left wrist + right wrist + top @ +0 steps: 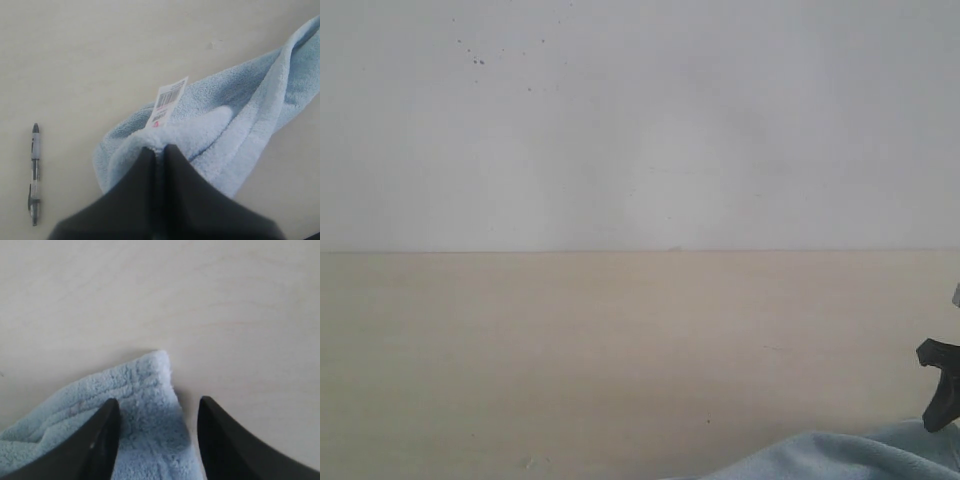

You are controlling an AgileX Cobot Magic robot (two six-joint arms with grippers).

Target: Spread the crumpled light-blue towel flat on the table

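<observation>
The light-blue towel (235,120) is partly lifted off the beige table (100,60), its white barcode tag (167,100) facing up. My left gripper (158,148) is shut on a fold of the towel just below the tag. In the right wrist view a corner of the towel (145,390) lies on the table (200,300) between the black fingers of my right gripper (159,405), which stands open above it. The exterior view shows only a strip of towel (840,455) at the bottom right edge and one black finger (942,385) above it.
A pen (34,172) lies on the table beside the towel in the left wrist view. A white speckled wall (640,120) rises behind the table's far edge (640,251).
</observation>
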